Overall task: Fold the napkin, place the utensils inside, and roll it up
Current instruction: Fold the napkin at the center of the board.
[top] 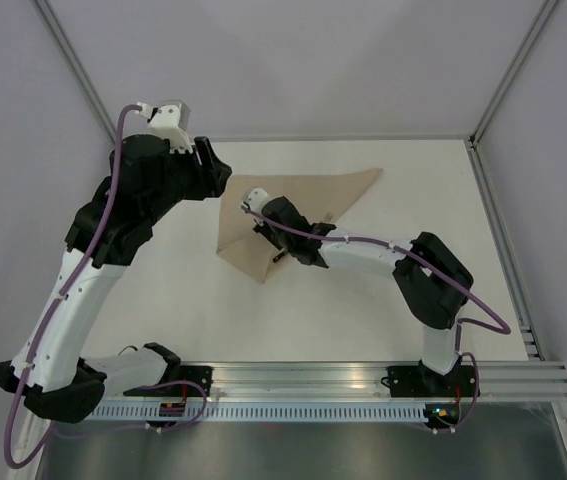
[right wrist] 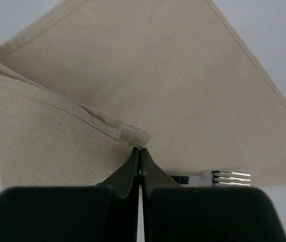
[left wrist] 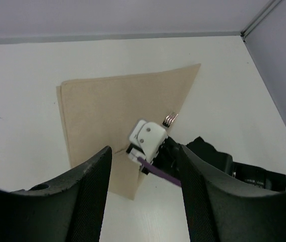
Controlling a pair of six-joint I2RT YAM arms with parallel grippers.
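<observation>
The tan napkin (top: 303,195) lies on the white table, with its near-left part lifted and folded over. It also shows in the left wrist view (left wrist: 112,101) and the right wrist view (right wrist: 173,70). My right gripper (top: 265,238) is shut on a folded corner of the napkin (right wrist: 135,135), holding it just above the sheet. A silver fork (right wrist: 226,177) lies on the napkin near the right edge; its tines show in the left wrist view (left wrist: 170,119). My left gripper (left wrist: 143,201) is open and empty, hovering above the table to the napkin's left (top: 213,165).
The white table (top: 413,190) is walled by grey panels, with a metal post at the back right corner (top: 478,140). An aluminium rail (top: 313,385) runs along the near edge. No other utensils show.
</observation>
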